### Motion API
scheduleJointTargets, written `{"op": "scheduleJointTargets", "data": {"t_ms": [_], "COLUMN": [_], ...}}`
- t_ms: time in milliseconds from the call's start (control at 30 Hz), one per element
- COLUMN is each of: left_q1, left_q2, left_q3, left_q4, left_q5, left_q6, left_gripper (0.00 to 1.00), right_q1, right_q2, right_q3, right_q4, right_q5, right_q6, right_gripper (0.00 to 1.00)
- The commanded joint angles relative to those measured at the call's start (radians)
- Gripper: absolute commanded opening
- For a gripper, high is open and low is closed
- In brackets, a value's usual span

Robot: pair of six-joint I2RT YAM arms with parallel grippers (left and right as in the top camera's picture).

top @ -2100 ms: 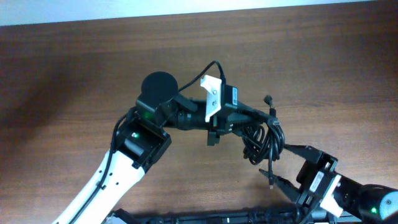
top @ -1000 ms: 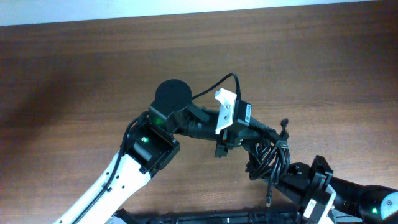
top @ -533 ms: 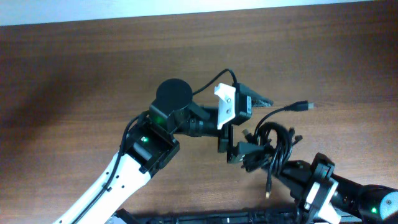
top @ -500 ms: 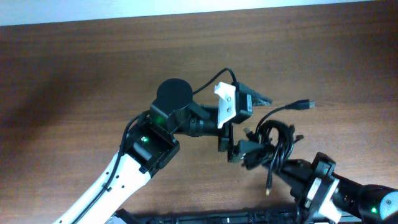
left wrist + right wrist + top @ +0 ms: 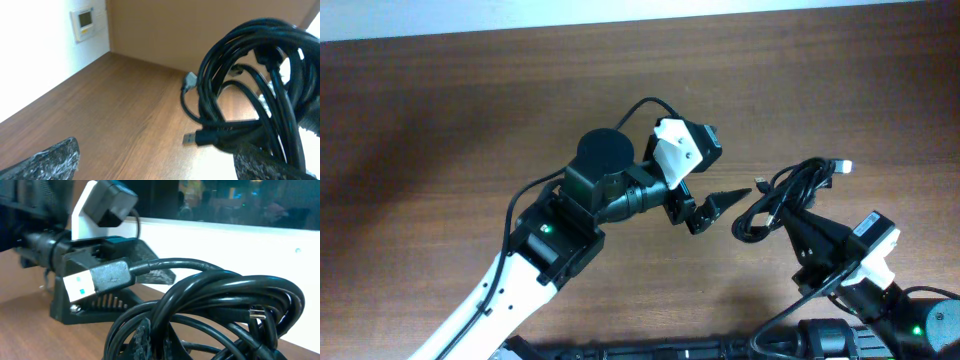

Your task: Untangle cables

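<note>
**Bundle held aloft, one loose end to be drawn out**

The cables [image 5: 790,190] are held as one coiled bundle above the table [image 5: 470,100], right of centre and just beyond the left gripper [image 5: 718,205]. The right gripper [image 5: 788,222] appears to be pinched on the lower part of the bundle. The left gripper is spread wide, with nothing between its fingers.

The step in hand is judged to be the taking of one loose end. A single strand should be chosen, best the one ending in the USB plug [image 5: 192,138], which juts clear of the loops. It should be gripped just behind the plug and drawn slowly away, so that loops are slid off rather than cinched tight. A firm right grip is needed meanwhile.

The right gripper's fingertips are buried in the coils, but both fingers can be made out in its wrist view. The cords cannot be counted. A silver plug [image 5: 841,167] is seen at the far edge, but its cord cannot be traced.
</note>
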State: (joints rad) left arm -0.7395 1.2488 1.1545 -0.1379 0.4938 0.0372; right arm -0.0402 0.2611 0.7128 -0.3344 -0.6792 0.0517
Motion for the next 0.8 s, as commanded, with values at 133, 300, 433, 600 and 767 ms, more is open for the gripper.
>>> {"op": "scheduleJointTargets", "data": {"t_ms": [133,300,433,600,767], "left_q1": [-0.001,-0.002,-0.005,-0.011,-0.059], "left_q2": [-0.048,-0.048,-0.044,-0.044,-0.031], "left_q3": [0.014,0.014,0.014,0.014,0.014], "left_q4": [-0.038,-0.061,-0.061,-0.038,-0.011], "left_q5": [0.136,0.337,0.356,0.368,0.367], "left_q6": [0.074,0.205,0.215,0.215,0.216], "left_gripper": [0.99,0.99,0.99,0.99,0.96], "right_q1": [0.007,0.007,0.007,0.007,0.007], "right_q2": [0.003,0.003,0.003,0.003,0.003], "right_q3": [0.015,0.015,0.015,0.015,0.015], "right_q4": [0.011,0.029,0.087,0.131,0.135], "right_q5": [0.166,0.151,0.051,-0.043,-0.044], "right_q6": [0.014,0.039,0.071,0.081,0.115], "right_gripper": [0.04,0.04,0.04,0.04,0.04]}}
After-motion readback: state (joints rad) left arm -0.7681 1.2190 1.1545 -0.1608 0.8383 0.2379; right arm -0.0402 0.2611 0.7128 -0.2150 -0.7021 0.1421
